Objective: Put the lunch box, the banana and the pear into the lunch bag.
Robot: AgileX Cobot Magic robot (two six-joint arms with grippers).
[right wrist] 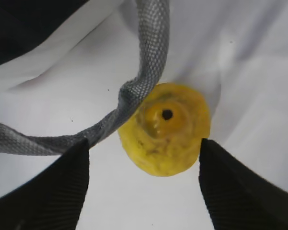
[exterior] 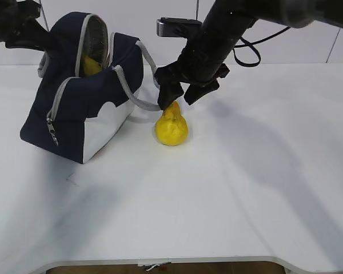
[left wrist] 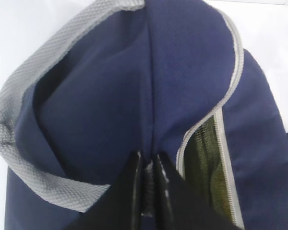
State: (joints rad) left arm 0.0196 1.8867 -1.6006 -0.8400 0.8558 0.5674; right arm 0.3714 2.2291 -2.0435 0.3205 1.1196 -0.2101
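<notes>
I count one boxy navy-blue fabric lunch bag with two grey rope handles, one plump yellow pear at its four o'clock, and two black grippers.

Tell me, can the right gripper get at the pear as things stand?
Probably yes. The right gripper is open directly above the upright pear, a finger on each side. One catch: the bag's grey handle lies against the pear and could get pinched.
</notes>
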